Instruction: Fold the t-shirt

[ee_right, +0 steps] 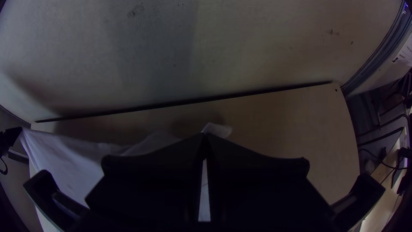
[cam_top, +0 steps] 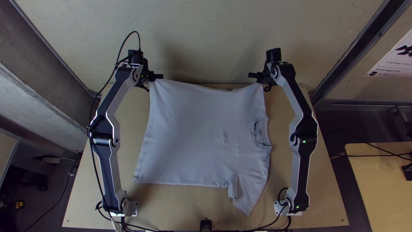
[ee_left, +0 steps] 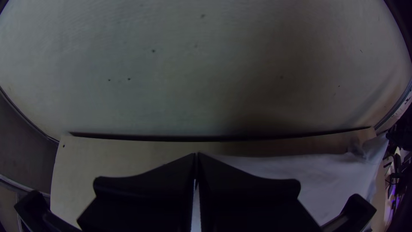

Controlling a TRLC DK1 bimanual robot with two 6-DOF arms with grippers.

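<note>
Across the light wooden surface (cam_top: 322, 193) lies the grey t-shirt (cam_top: 193, 137), spread with its hem toward the left arm and its collar (cam_top: 259, 132) toward the right, its far edge raised between the two claws. The step looks like a lengthwise fold, so both arms should carry that edge toward the near side at one pace, low, keeping it lightly taut; too hard a pull would drag the lower layer. The near sleeve (cam_top: 253, 193) points to the near edge, its cuff (cam_top: 232, 187) rumpled, and wants smoothing. The left claw (cam_top: 161, 76) is closed on the hem's far corner; the right claw (ee_right: 205, 136) pinches the sleeve end, a small tip poking past it.
</note>
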